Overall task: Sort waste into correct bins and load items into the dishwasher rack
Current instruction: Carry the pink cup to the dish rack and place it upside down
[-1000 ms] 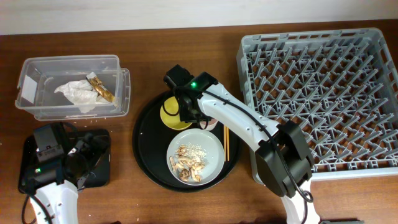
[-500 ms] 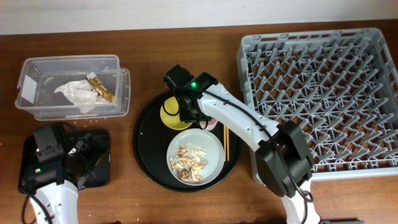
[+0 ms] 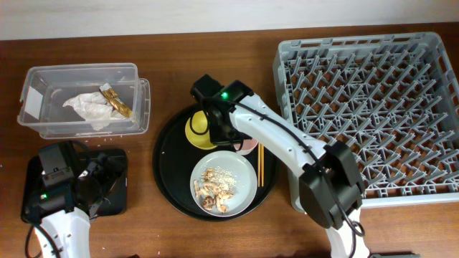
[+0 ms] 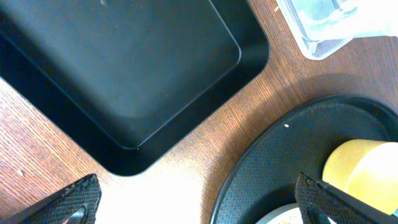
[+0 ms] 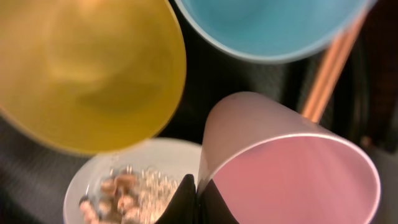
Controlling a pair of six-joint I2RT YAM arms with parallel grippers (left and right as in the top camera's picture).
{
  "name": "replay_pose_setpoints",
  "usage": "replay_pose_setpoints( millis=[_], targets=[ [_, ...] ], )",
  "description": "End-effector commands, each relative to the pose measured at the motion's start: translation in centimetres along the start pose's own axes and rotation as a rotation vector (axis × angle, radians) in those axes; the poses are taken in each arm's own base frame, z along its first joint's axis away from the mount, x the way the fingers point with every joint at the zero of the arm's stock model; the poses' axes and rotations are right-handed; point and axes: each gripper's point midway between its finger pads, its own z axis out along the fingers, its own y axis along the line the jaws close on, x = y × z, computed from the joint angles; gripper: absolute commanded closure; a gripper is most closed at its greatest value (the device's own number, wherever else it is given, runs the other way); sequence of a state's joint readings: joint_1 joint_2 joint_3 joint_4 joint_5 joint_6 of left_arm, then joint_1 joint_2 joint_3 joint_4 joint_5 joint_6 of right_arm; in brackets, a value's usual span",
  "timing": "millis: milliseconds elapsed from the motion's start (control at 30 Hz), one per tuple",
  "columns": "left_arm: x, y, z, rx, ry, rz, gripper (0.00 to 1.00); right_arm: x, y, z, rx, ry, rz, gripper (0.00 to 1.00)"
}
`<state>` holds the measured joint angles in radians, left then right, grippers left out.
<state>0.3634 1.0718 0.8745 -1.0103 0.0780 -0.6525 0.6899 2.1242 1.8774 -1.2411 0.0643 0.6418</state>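
Observation:
My right gripper (image 5: 198, 193) is shut on the rim of the pink cup (image 5: 292, 180), one finger inside and one outside; the cup (image 3: 246, 145) sits tilted on the round tray. Beside it are the yellow bowl (image 5: 87, 68) and the light-blue cup (image 5: 267, 25). The pale plate (image 3: 222, 183) carries food scraps (image 3: 215, 188) and rice. Chopsticks (image 3: 260, 163) lie right of the plate. A napkin (image 3: 90, 107) and a wrapper (image 3: 116, 102) lie in the clear box (image 3: 140, 107). My left gripper (image 4: 199, 205) stands open over the table beside the flat black tray (image 4: 124, 74).
The round black tray (image 3: 168, 172) holds the dishes at the table's middle. The grey dishwasher rack (image 3: 373, 107) fills the right side. The flat black tray (image 3: 118, 161) lies front left under the left arm.
The right gripper has shut on the pink cup's rim. The plate has slid slightly toward the front left. The left arm has not moved.

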Motion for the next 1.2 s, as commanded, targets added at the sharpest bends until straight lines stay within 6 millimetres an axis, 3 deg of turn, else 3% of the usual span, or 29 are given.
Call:
replay_pose_setpoints(
  millis=[0,100,167,233,300,367,467,600,733,833,900,1033,1167],
  targets=[
    [0.0,0.1,0.0,0.001,0.002,-0.016,0.01,-1.7,-1.7,-8.2,-0.091,-0.125,0.025,0.96],
    [0.0,0.1,0.0,0.001,0.002,-0.016,0.01,-2.0,-5.8,-13.5,-0.153,-0.179,0.030,0.96],
    [0.0,0.1,0.0,0.001,0.002,-0.016,0.01,-2.2,-8.4,-15.9,-0.203,-0.210,0.056,0.96],
    [0.0,0.1,0.0,0.001,0.002,-0.016,0.01,-2.7,-13.2,-19.4,-0.333,-0.265,0.082,0.96],
    [0.0,0.1,0.0,0.001,0.002,-0.016,0.01,-2.3,-18.9,-20.3,-0.438,-0.248,0.147,0.96],
    [0.0,0.1,0.0,0.001,0.002,-0.016,0.01,-1.6,-21.5,-20.2,-0.574,-0.235,0.117,0.96],
    [0.0,0.1,0.0,0.001,0.002,-0.016,0.01,-1.2,-23.6,-19.4,-0.760,-0.264,0.126,0.96],
    [0.0,0.1,0.0,0.001,0.002,-0.016,0.01,-2.7,-23.8,-18.3,-1.056,-0.374,0.118,0.96],
    [0.0,0.1,0.0,0.001,0.002,-0.016,0.01,-6.4,-26.0,-12.4,-1.117,-0.352,0.246,0.96],
    [0.0,0.1,0.0,0.001,0.002,-0.016,0.01,-7.6,-27.6,-9.9,-1.220,-0.338,0.321,0.96],
    [0.0,0.1,0.0,0.001,0.002,-0.016,0.01,-7.6,-28.9,-7.3,-1.226,-0.294,0.393,0.96],
    [0.0,0.1,0.0,0.001,0.002,-0.016,0.01,-6.6,-31.8,-5.5,-1.190,-0.266,0.496,0.96],
    [0.0,0.1,0.0,0.001,0.002,-0.016,0.01,-5.8,-31.7,-4.6,-1.181,-0.231,0.521,0.96]
  ],
)
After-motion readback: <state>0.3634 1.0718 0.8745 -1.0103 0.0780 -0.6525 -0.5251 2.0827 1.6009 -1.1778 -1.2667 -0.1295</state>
